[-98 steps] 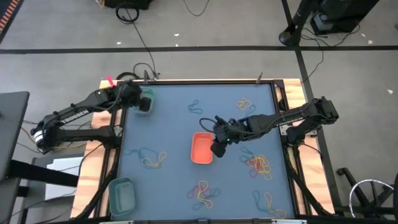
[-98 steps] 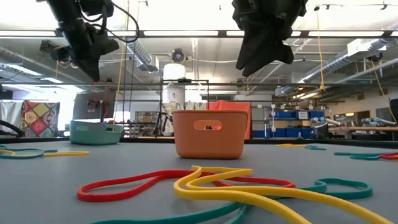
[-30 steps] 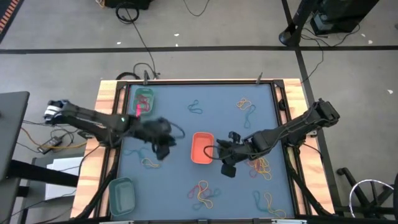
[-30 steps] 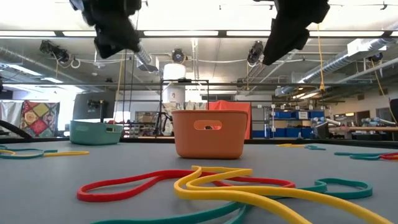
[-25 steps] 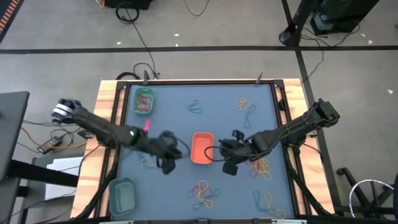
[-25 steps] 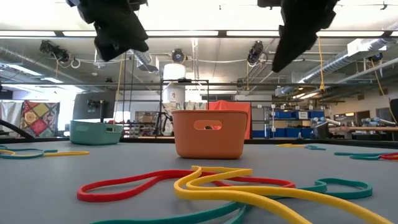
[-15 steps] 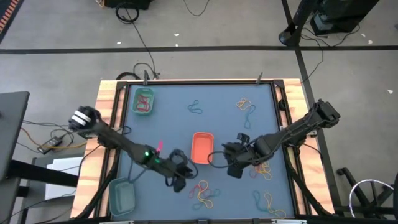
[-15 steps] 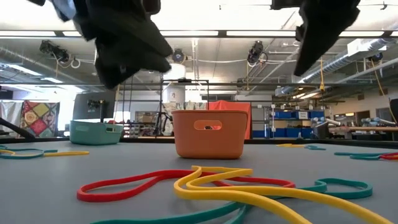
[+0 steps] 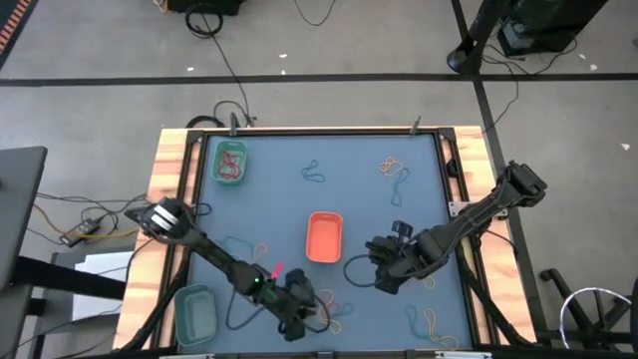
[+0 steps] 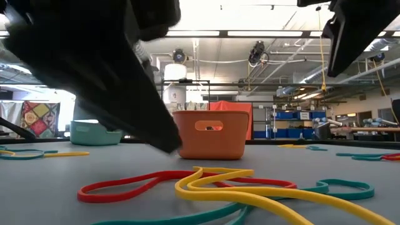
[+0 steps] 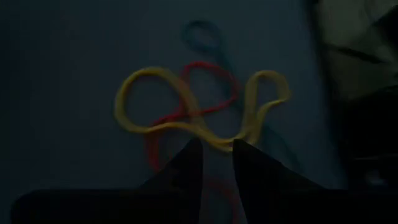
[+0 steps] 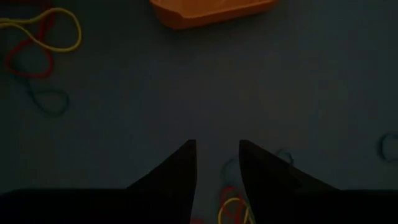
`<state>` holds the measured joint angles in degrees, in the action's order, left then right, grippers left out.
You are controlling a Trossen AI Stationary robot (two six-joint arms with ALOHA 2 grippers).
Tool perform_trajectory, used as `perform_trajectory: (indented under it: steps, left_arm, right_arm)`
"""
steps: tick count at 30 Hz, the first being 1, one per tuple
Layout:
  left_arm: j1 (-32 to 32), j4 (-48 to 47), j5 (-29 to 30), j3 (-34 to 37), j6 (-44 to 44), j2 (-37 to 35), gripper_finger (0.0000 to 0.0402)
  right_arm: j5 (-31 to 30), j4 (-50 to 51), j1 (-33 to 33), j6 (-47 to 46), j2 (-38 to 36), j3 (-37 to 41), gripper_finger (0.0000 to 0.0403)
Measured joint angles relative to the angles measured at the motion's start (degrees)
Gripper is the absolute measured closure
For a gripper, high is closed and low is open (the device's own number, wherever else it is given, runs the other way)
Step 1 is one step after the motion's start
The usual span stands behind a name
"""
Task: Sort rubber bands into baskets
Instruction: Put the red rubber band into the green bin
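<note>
My left gripper (image 9: 299,319) hangs low over a pile of red, yellow and teal rubber bands (image 9: 327,311) near the table's front edge. It is open, its fingertips just over a yellow band (image 11: 193,127) and a red band (image 11: 208,87); it fills the upper left of the low view (image 10: 169,140). My right gripper (image 9: 384,281) is open above bare mat, between the orange basket (image 9: 324,237) and a second pile of bands (image 9: 424,267). The green basket (image 9: 230,163) at the far left holds red bands. The teal basket (image 9: 195,311) stands at the near left.
More bands lie loose at the far right (image 9: 391,167), far middle (image 9: 314,172), left of the orange basket (image 9: 244,254) and near right (image 9: 427,321). The orange basket also shows in the right wrist view (image 12: 211,12). Black rails (image 9: 164,189) edge the mat.
My left gripper has swung from the far left corner of the mat toward the near edge and come down over the pile of bands. My right gripper has drifted toward the near right, away from the orange basket. The bands have stayed where they were.
</note>
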<state>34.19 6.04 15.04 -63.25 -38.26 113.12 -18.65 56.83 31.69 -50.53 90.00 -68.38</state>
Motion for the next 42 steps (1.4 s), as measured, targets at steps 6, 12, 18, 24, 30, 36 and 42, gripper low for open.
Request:
perform_trajectory:
  steps: [6,12,18,24,30,36,42]
  left_arm:
    - [0.0,-6.4,4.0,-3.2,-1.2,1.2,0.0306]
    - [-0.1,-10.5,6.0,-4.5,-0.9,1.2,0.0273]
    - [-0.1,-12.2,5.4,-4.4,-0.6,1.7,0.0245]
    - [0.0,-8.1,7.2,-4.6,1.0,4.9,0.0277]
    - [-0.4,-13.1,7.3,-4.8,-1.3,4.5,0.0381]
    - [-0.5,-16.0,5.8,-4.6,-2.9,2.6,0.0397]
    - [-1.7,-25.7,8.1,-4.0,-4.0,-4.1,0.0399]
  right_arm:
    - [0.1,0.1,1.1,-1.0,0.0,0.0,0.0270]
    - [0.2,0.4,1.2,-1.0,0.0,0.0,0.0270]
    - [0.0,0.4,1.2,-0.9,0.0,0.0,0.0270]
    - [-1.9,0.3,1.2,-0.1,0.0,0.0,0.0270]
    - [-1.9,0.5,0.5,1.8,0.0,0.0,0.0270]
    - [-2.6,0.8,0.4,2.7,0.0,0.0,0.0270]
    - [-4.9,0.8,0.4,2.1,0.0,0.0,0.0270]
